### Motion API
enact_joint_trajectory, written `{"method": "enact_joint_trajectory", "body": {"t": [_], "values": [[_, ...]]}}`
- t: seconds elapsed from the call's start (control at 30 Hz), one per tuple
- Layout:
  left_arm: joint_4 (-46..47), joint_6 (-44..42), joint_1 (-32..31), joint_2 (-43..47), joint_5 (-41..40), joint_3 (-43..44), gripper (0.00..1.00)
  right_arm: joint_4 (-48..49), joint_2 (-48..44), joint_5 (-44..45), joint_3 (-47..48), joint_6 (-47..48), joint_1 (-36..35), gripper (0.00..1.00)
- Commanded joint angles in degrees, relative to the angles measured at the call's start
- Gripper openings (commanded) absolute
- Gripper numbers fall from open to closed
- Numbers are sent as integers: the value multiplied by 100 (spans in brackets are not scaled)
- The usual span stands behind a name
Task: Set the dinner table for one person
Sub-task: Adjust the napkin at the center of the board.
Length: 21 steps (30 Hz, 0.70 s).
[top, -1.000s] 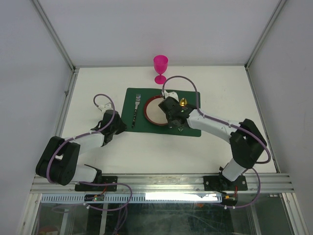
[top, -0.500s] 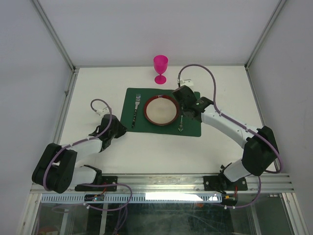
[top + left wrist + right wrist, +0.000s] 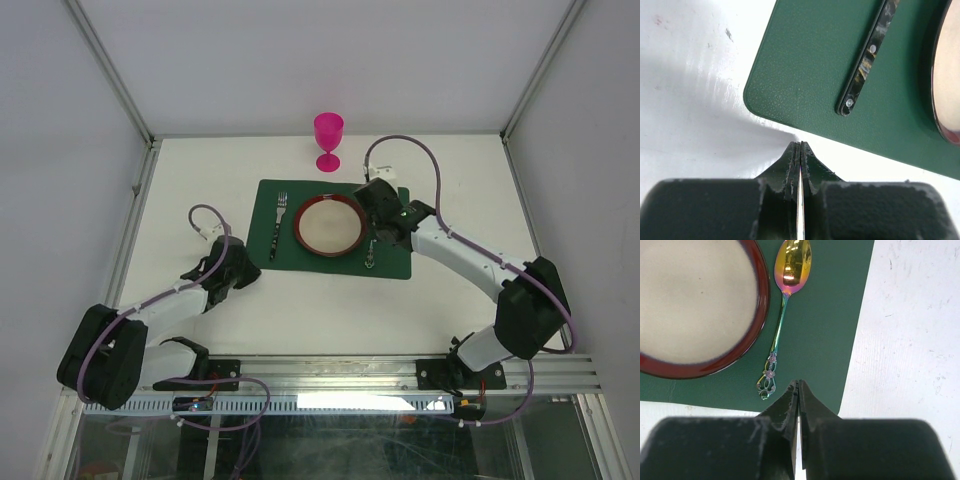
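Observation:
On the white dinner table (image 3: 450,170) lies a dark green placemat (image 3: 268,200). It carries a red-rimmed plate (image 3: 328,225), a fork (image 3: 279,225) to the plate's left and an iridescent spoon (image 3: 370,256) to its right. A pink goblet (image 3: 329,140) stands beyond the mat. My right gripper (image 3: 382,226) hovers over the mat's right part beside the spoon (image 3: 785,305), shut and empty (image 3: 798,385). My left gripper (image 3: 242,267) sits just off the mat's near-left corner, shut and empty (image 3: 800,146), with the fork handle (image 3: 867,55) ahead of it.
Aluminium frame rails (image 3: 135,200) edge the tabletop on the left, right and near sides, with grey walls beyond. Bare white table (image 3: 910,340) lies right of the mat. The plate's rim (image 3: 945,75) shows at the right edge of the left wrist view.
My right gripper has moved right and back from over the plate, uncovering it; the spoon stays on the mat. The left arm's elbow has moved left and toward the near side while its gripper stays by the mat's corner.

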State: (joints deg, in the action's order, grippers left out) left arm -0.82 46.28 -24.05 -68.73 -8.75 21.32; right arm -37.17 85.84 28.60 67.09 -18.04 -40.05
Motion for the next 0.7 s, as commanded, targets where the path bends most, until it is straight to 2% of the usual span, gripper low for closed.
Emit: {"method": "enact_joint_trajectory", "body": {"t": [0.0, 0.17, 0.33, 0.53, 0.67], "values": [[-622, -357, -46, 261, -431, 848, 0, 234, -213, 196, 12, 92, 64, 3], [-839, -1089, -34, -130, -1148, 2059, 0, 323, -254, 180, 9, 191, 168, 3], [-646, -1633, 23, -1064, -1495, 3032, 0, 354, -260, 137, 13, 247, 345, 3], [256, -1988, 378, -2209, -1193, 3688, 0, 468, -322, -22, -36, 297, 510, 3], [-53, -2194, 667, -3267, -906, 4834, 0, 517, -322, -69, -12, 347, 545, 3]]}}
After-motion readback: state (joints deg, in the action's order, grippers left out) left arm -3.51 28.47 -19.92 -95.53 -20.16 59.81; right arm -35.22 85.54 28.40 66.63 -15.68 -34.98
